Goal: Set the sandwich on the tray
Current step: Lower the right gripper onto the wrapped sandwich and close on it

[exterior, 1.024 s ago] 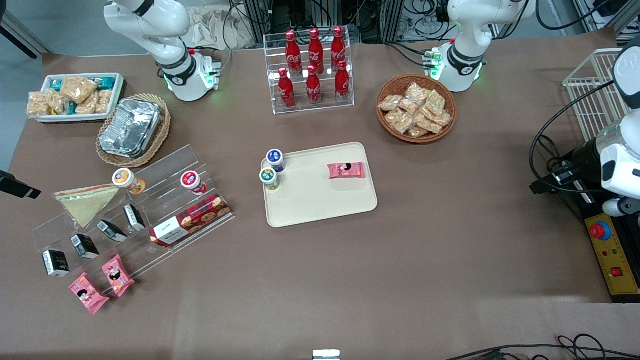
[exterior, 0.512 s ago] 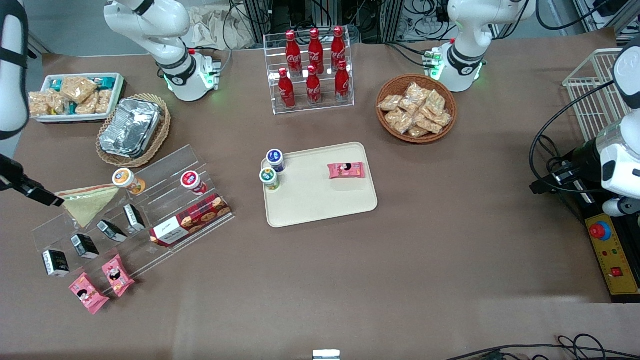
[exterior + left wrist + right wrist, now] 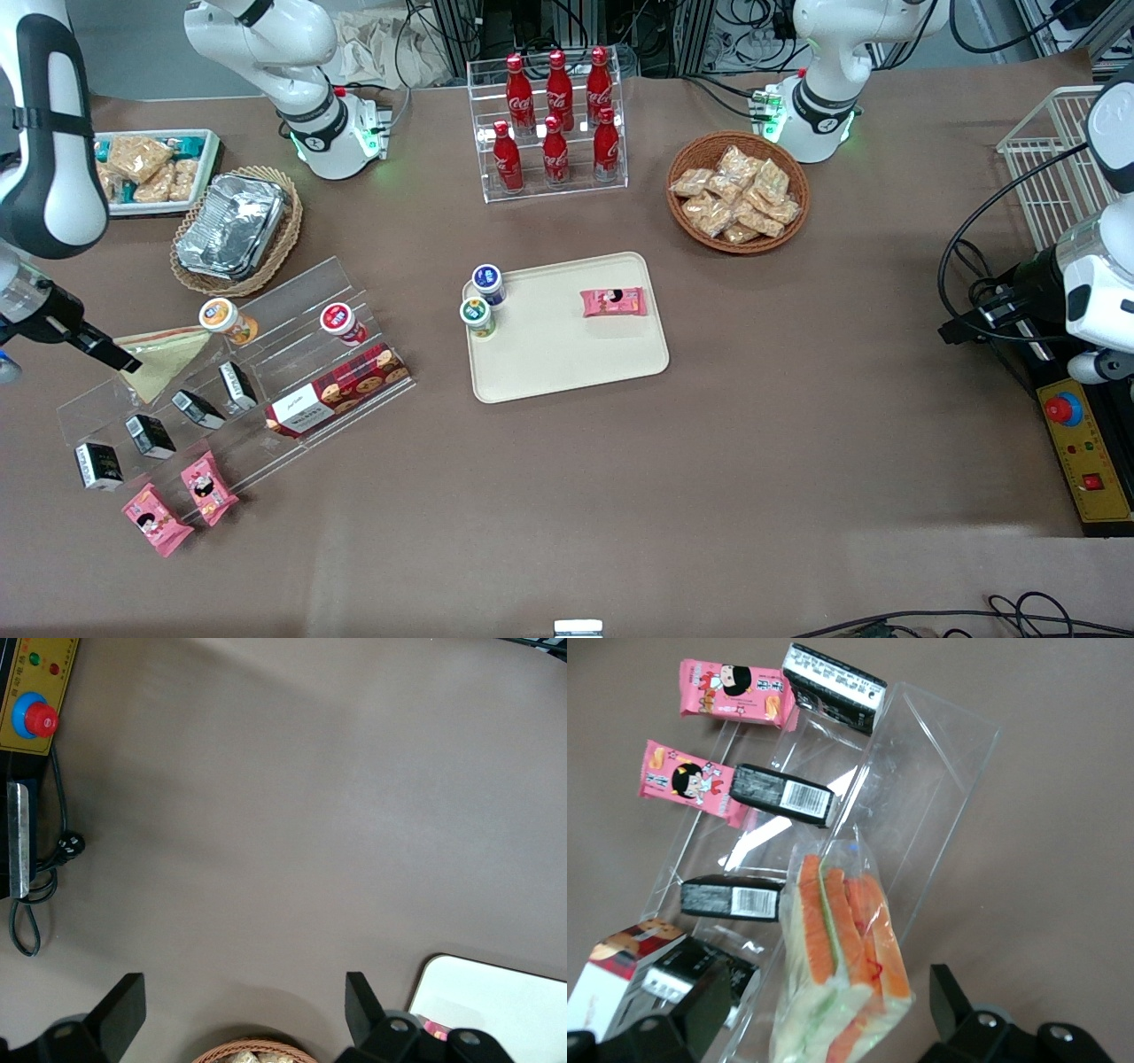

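The sandwich (image 3: 168, 352), a tan bread wedge in clear wrap, lies on the upper step of a clear stepped rack (image 3: 292, 301) toward the working arm's end of the table. My right gripper (image 3: 124, 361) is open and sits well above the sandwich's broad end. In the right wrist view the sandwich (image 3: 843, 948) shows its orange and green filling between my two dark fingers (image 3: 950, 997), and the gripper (image 3: 826, 1014) is still well above it. The cream tray (image 3: 567, 368) lies at the table's middle and holds a pink packet (image 3: 613, 302) and two small cups (image 3: 483, 301).
The rack also carries two cups (image 3: 229, 321), several black boxes (image 3: 197, 408) and a cookie box (image 3: 338, 390). Two pink snack packets (image 3: 177, 501) lie on the rack's edge nearer the camera. A foil tray in a basket (image 3: 235, 226), a cola rack (image 3: 554, 124) and a snack basket (image 3: 737, 190) stand farther back.
My right arm has come in from the table's edge and the gripper has moved down toward the sandwich's broad end. The sandwich and tray have not moved.
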